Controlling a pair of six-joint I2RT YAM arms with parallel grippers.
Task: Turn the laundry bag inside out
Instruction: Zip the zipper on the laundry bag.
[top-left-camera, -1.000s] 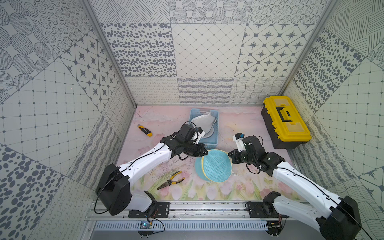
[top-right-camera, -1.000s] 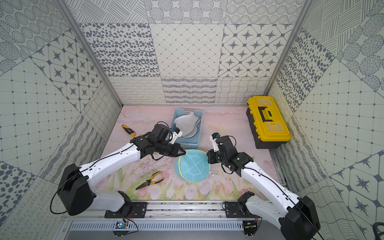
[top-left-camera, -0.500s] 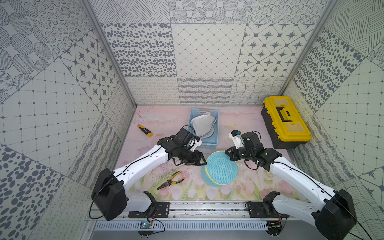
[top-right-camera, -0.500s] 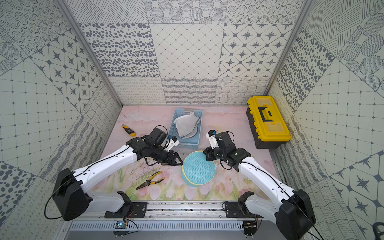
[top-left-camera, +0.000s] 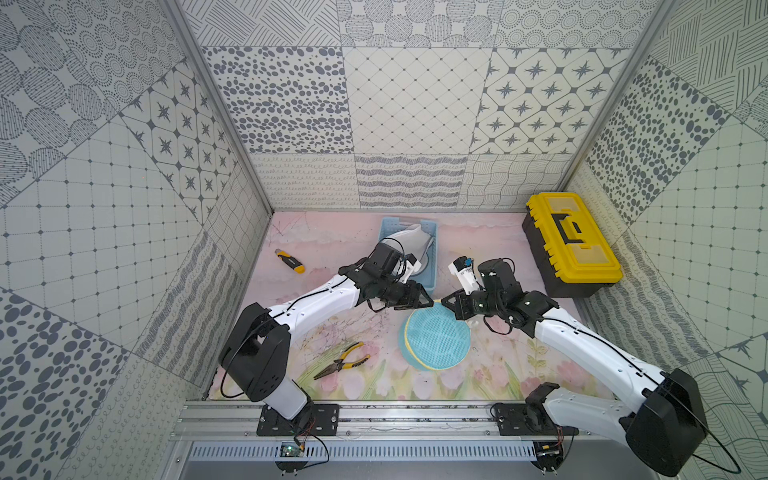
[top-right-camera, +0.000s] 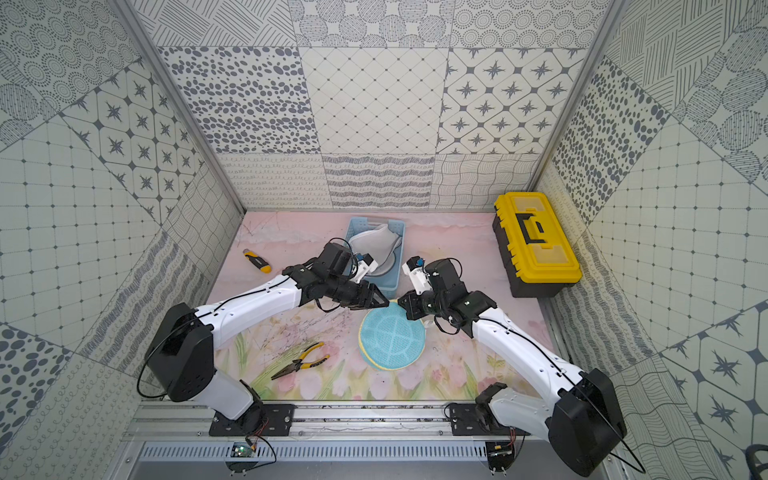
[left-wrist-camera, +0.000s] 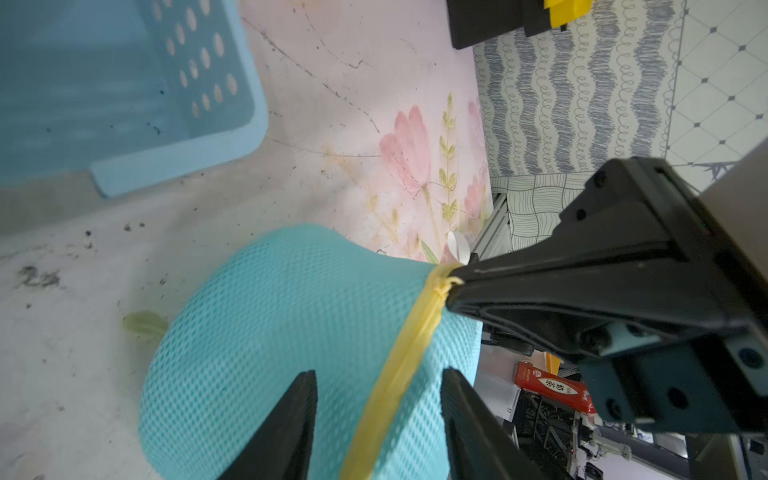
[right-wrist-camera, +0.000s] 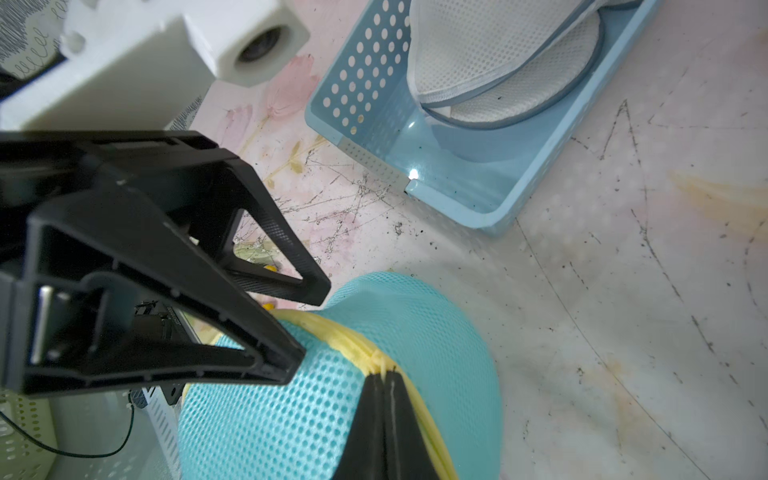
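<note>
We see the teal mesh laundry bag (top-left-camera: 436, 341) near the middle of the counter (top-left-camera: 498, 249), a round, dome-like disc with a yellow trim band (left-wrist-camera: 399, 365) running around its edge. In both top views it is close to circular, so we cannot name a clear long axis; it hangs tilted, its far edge lifted toward the basket and its broad mesh face turned up. The right claw (right-wrist-camera: 384, 376) is pinched fully closed on the yellow trim at that raised edge, the band puckered where the tips meet it. The left claw (left-wrist-camera: 376, 384) stands partly open, one finger (left-wrist-camera: 291, 419) on either side of the trim over the mesh; the right wrist view shows its tips (right-wrist-camera: 286, 365) against the bag just beside the right claw's grip, but it has not closed on anything. The two claws meet nose to nose above the bag's far edge. Just beyond them sits a light blue perforated basket (top-left-camera: 432, 266) holding a white mesh bag (top-left-camera: 411, 241). Yellow-handled pliers (top-left-camera: 343, 360) lie on the counter toward the left arm's base, a yellow and black utility knife (top-left-camera: 289, 261) farther back on that side, and a yellow and black toolbox (top-left-camera: 571, 245) stands well apart by the wall on the right arm's side.
</note>
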